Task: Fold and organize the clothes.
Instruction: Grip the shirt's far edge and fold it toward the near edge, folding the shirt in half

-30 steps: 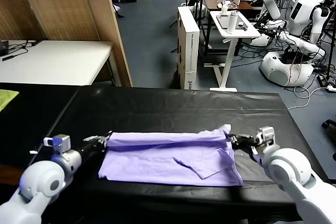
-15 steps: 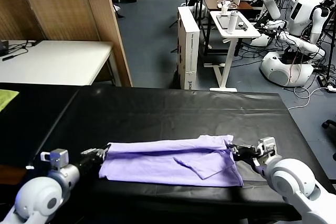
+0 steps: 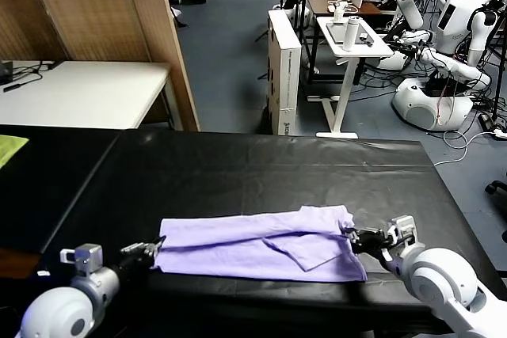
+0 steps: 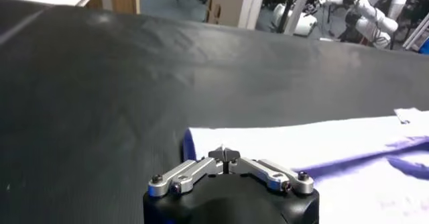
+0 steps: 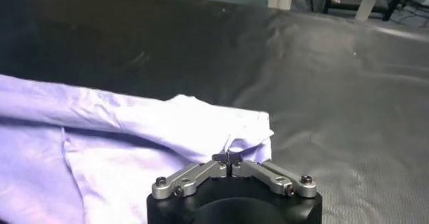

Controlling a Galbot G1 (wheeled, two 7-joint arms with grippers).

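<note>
The T-shirt (image 3: 261,244) is soft, matt lavender cloth, lightly creased, with stitched hems showing along its folded edges. The bench (image 3: 261,172) wears a black covering with a faint sheen and a fine ribbed grain, wrinkled in places. Each hand, the left hand (image 4: 228,157) and the right hand (image 5: 228,158), has bare brushed-metal linkage bars with dark screws on a smooth black plastic body. The arm shells are glossy white plastic. The screen (image 3: 103,9) behind looks like woven wood.
</note>
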